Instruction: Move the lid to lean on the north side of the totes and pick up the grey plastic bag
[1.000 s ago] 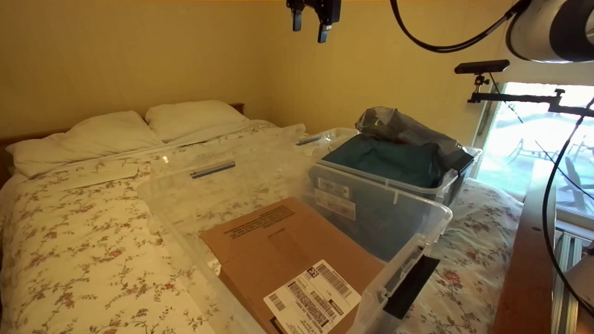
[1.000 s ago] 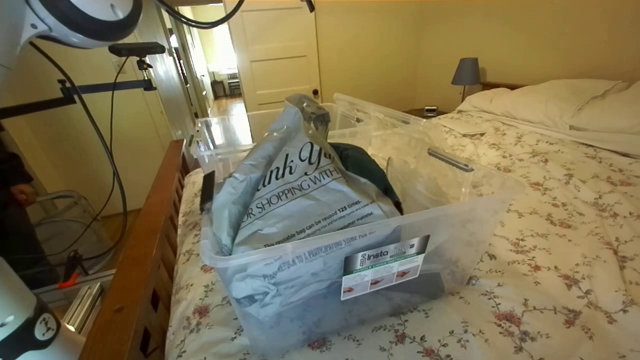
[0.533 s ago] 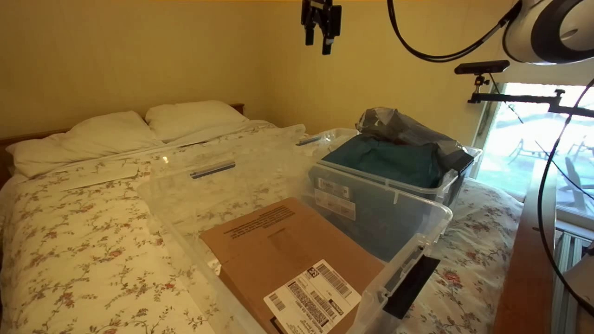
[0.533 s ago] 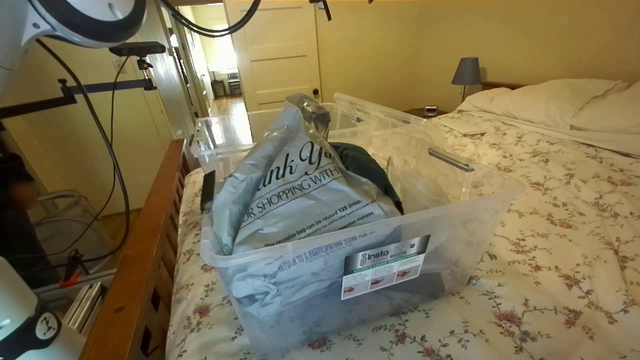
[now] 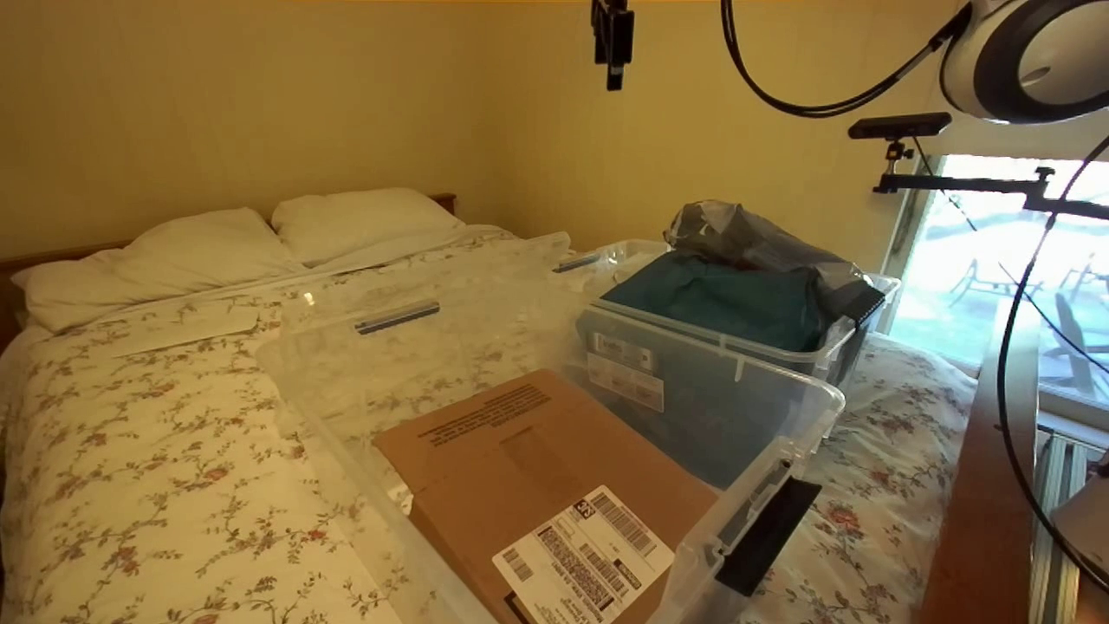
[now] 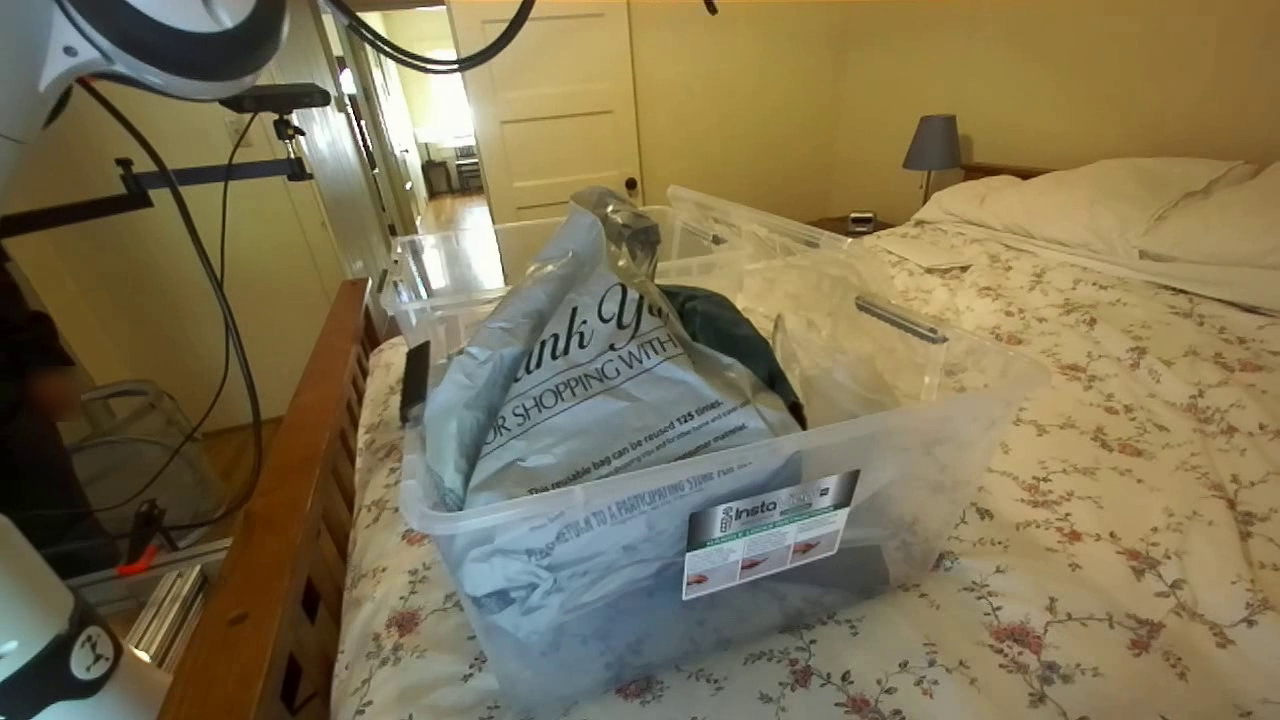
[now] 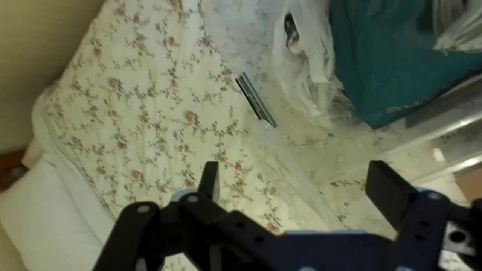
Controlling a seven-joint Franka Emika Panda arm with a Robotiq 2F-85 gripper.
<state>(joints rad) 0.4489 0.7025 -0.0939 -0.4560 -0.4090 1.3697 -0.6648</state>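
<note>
My gripper (image 7: 293,164) is open and empty in the wrist view, with the flowered bedspread and a clear plastic edge showing below between its fingers. In an exterior view its fingers (image 5: 615,76) hang high above the totes, seen edge-on. The grey plastic bag (image 6: 620,390) with black print stands bunched up in a clear tote (image 6: 900,435); it also shows in an exterior view (image 5: 745,232) behind dark green cloth (image 5: 719,295). Another clear tote (image 5: 827,403) beside it holds a cardboard box (image 5: 537,442). I cannot tell a separate lid from the clear tote walls.
A wooden bed rail (image 6: 260,520) runs along the bed edge. A camera on a stand (image 5: 901,126) and a hanging black cable (image 5: 1009,373) are near the arm. Pillows (image 5: 364,221) lie at the bed's head. A person (image 6: 35,390) is partly visible beyond the rail.
My gripper has shifted right in an exterior view and turned, so its fingers now overlap in an exterior view. The bag, totes and box have not moved.
</note>
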